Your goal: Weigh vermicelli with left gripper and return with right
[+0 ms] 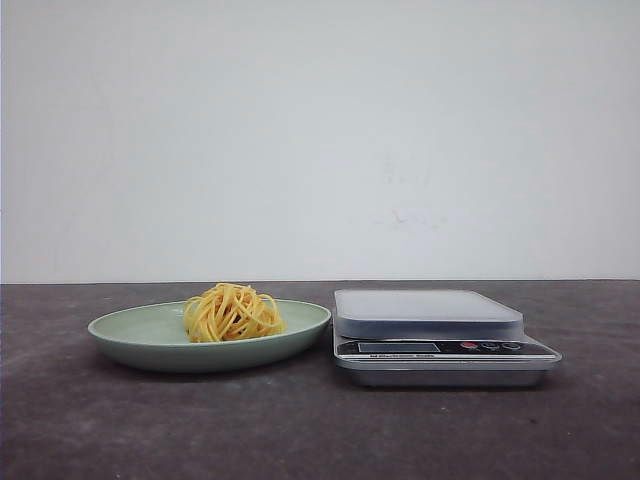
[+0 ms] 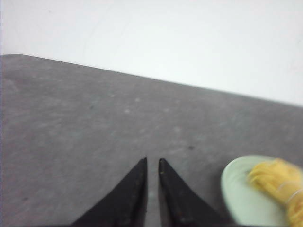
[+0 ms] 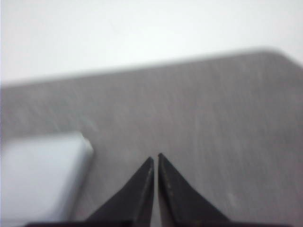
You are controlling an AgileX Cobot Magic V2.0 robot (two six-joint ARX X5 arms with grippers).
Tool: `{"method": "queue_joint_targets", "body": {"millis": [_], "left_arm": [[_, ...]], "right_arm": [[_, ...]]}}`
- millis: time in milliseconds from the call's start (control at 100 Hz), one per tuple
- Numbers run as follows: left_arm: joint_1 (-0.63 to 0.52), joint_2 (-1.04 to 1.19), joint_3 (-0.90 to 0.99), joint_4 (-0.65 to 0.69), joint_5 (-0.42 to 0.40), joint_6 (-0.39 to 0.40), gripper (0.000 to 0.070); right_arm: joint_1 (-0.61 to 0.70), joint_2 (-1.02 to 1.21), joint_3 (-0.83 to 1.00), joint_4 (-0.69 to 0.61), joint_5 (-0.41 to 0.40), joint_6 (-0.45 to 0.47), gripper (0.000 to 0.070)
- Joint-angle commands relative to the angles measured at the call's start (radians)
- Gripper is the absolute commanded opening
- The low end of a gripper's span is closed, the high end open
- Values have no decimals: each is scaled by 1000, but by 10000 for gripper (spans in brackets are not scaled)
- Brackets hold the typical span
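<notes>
Vermicelli [image 1: 232, 312]: a round nest of yellow-orange strands heaped on the pale green plate [image 1: 130, 330], slightly right of the plate's middle in the front view; nothing is touching it.
Plate: shallow and oval-looking, resting on the dark grey desk [image 1: 300, 430], left of the scale with a narrow gap between them.
Left claw [image 2: 152, 163]: seen only from its own wrist camera, two slim black fingers nearly together with a thin slit between the tips, holding nothing, above bare desk; the plate and noodles sit off to one side of it.
Scale [image 1: 440, 335]: silver kitchen scale with a flat grey platform, a display strip and small buttons on its front; platform bare.
Right claw [image 3: 155, 161]: fingertips almost meeting, nothing gripped, poised over the desk near one blurred corner of the scale.
Backdrop: plain white wall [image 1: 320, 130].
</notes>
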Motion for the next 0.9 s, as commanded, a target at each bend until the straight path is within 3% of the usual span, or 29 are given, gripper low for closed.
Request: {"method": "queue_joint_targets", "body": {"millis": [0, 270, 460, 490, 510, 570, 610, 650, 890], "left_arm": [[-5, 14, 83, 24, 6, -68, 12], [-11, 247, 436, -160, 14, -54, 11], [-11, 468, 654, -278, 113, -54, 12], [-11, 497, 681, -293, 134, -54, 25], [-11, 516, 697, -303, 147, -54, 54], [-11, 566, 735, -320, 186, -55, 239], [-11, 592, 753, -321, 219, -55, 355], [-11, 611, 768, -322, 256, -55, 402], [-13, 655, 789, -319, 353, -80, 395]], "right_arm": [[1, 5, 79, 15, -2, 39, 6], [1, 163, 374, -160, -31, 39, 5], [1, 313, 558, -266, -92, 25, 10], [1, 337, 586, -283, -105, 21, 47], [1, 352, 604, -296, -113, 16, 109], [1, 400, 657, -327, -129, -3, 399], [1, 424, 684, -343, -131, -8, 513], [1, 444, 708, -355, -140, -15, 526], [2, 496, 761, -388, -198, -26, 526]]}}
